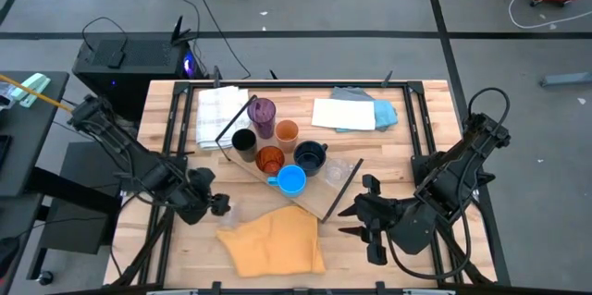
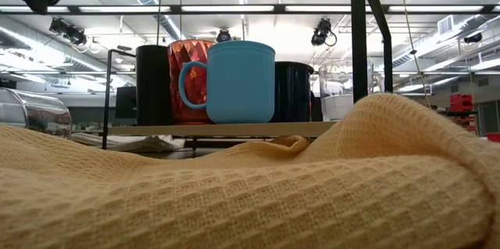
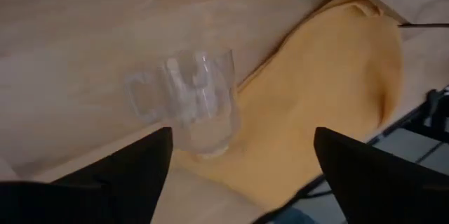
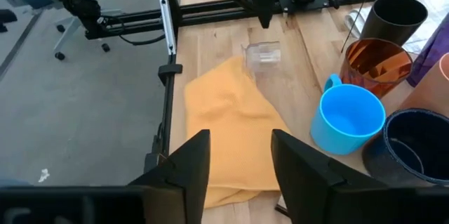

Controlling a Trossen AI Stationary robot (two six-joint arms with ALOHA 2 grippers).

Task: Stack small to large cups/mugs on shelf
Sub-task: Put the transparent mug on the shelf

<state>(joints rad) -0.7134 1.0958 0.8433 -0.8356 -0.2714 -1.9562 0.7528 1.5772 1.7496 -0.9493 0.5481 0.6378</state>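
The light-wood shelf (image 1: 315,201) lies slantwise at the table's middle. On it stand a purple tumbler (image 1: 265,112), a light orange cup (image 1: 287,131), a black cup (image 1: 244,140), an amber ribbed cup (image 1: 270,158), a navy mug (image 1: 310,156), a bright blue mug (image 1: 291,180) and a clear glass (image 1: 339,170). A clear glass mug (image 3: 196,101) lies on its side on the table, against the yellow cloth's edge. My left gripper (image 3: 238,175) is open just short of it, touching nothing. My right gripper (image 4: 242,161) is open and empty at the near right.
A yellow waffle cloth (image 1: 273,239) lies crumpled at the near middle and fills the low view's foreground (image 2: 250,194). A white cloth (image 1: 220,115) lies at the far left, a white and a blue cloth (image 1: 351,112) at the far right. Black frame rods (image 1: 421,119) run along the table's sides.
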